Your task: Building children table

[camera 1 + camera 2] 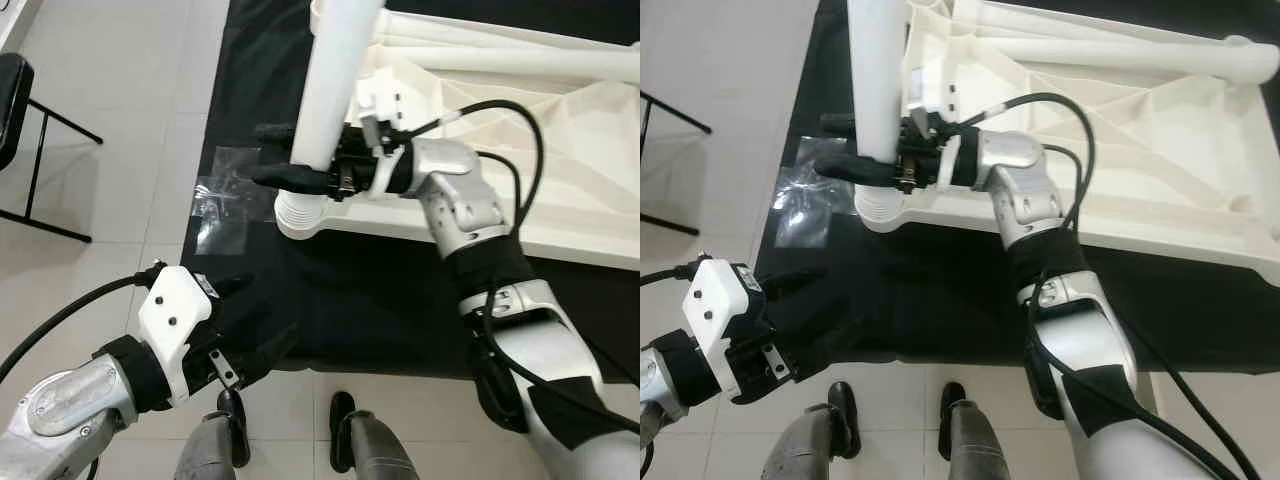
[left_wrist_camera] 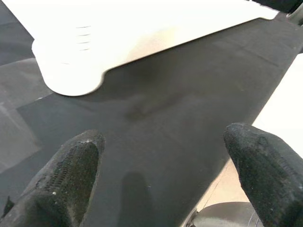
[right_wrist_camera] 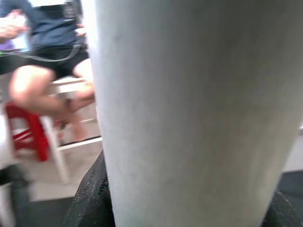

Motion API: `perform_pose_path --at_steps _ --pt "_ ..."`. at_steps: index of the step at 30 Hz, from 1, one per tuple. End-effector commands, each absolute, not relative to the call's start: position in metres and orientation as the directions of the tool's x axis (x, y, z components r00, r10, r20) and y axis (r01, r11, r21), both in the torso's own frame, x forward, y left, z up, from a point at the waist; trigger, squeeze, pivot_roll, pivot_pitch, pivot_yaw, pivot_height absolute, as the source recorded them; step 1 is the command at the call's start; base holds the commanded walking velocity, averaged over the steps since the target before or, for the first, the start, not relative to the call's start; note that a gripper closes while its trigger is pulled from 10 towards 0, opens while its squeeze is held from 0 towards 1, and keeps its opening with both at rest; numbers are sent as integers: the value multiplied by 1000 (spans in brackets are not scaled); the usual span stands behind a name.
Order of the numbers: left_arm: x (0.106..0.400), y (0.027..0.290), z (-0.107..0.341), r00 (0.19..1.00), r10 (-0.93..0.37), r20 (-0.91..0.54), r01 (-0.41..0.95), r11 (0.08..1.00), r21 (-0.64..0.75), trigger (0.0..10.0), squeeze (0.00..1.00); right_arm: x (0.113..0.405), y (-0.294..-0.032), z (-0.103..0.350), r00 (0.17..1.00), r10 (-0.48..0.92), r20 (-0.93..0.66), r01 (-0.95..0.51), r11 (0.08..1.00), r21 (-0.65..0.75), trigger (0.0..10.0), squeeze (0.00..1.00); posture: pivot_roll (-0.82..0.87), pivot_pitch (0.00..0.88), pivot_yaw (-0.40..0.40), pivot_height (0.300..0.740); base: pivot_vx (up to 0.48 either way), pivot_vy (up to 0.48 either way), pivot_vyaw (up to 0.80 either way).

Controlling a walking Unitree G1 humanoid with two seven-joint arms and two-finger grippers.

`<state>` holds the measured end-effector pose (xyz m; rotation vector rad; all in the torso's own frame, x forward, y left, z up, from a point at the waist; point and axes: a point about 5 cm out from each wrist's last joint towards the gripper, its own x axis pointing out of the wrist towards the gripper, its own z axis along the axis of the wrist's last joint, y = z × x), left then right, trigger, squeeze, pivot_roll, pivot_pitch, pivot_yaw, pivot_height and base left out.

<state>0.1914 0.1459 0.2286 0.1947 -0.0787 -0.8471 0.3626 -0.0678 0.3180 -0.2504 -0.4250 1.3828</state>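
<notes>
While its two black fingers clamp either side of the white table leg (image 1: 335, 85), the right gripper (image 1: 300, 165) holds that leg upright, just above the ribbed socket (image 1: 298, 215) at the corner of the upturned white tabletop (image 1: 1140, 130). Directly below the gripper, the leg's lower end is at that socket; whether it is fully seated cannot be told. In the right wrist view the leg (image 3: 194, 109) stands against the fingers at close range, and beyond it a seated person (image 3: 52, 61) is blurred beside a red stool (image 3: 28, 137). Behind the right gripper, the tabletop lies underside up on a black sheet over a table, and another white leg (image 1: 1120, 55) lies across its far side. Just beyond the fingertips, a clear plastic bag (image 1: 225, 205) rests on the sheet.

Nearer the robot, the left gripper (image 1: 250, 355) hovers low over the sheet's near edge with its fingers (image 2: 66, 179) spread apart and holding nothing. Ahead of it, well apart, is the tabletop's rounded corner (image 2: 71, 71). Off to its left, on the pale tiled floor (image 1: 110, 130), stands a black chair (image 1: 15, 110).
</notes>
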Motion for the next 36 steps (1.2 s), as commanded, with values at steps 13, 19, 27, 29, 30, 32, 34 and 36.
perform_pose_path --at_steps 13,19,27,29,30,32,34,36 --pt "187 146 224 645 -763 -39 755 628 191 10000 0 363 -83 263 267 963 36 -869 257 -423 10000 0 130 467 -83 740 0 0 0" --pt "187 145 224 642 -765 -37 757 626 189 10000 0 356 -82 256 202 979 -36 -879 165 -448 10000 0 129 468 -83 740 0 0 0" --pt "187 145 223 644 -764 -37 756 628 188 10000 0 352 -84 260 107 983 -150 -881 23 -472 10000 0 129 468 -87 740 0 0 0" --pt "187 145 224 643 -765 -36 756 627 187 10000 0 350 -87 262 58 977 -206 -884 -46 -465 10000 0 129 468 -87 740 0 0 0" --pt "187 145 224 643 -765 -35 756 627 187 10000 0 349 -88 264 35 973 -228 -886 -76 -458 10000 0 127 467 -88 740 0 0 0" --pt "187 145 224 643 -765 -35 756 627 187 10000 0 349 -88 264 24 971 -238 -887 -89 -454 10000 0 127 467 -88 740 0 0 0" --pt "188 145 224 643 -765 -35 756 627 187 10000 0 349 -88 265 17 970 -243 -887 -97 -451 10000 0 127 467 -88 740 0 0 0" --pt "187 145 224 642 -766 -33 757 627 187 10000 0 348 -85 271 -21 966 -257 -889 -136 -437 10000 0 128 466 -91 740 0 0 0"
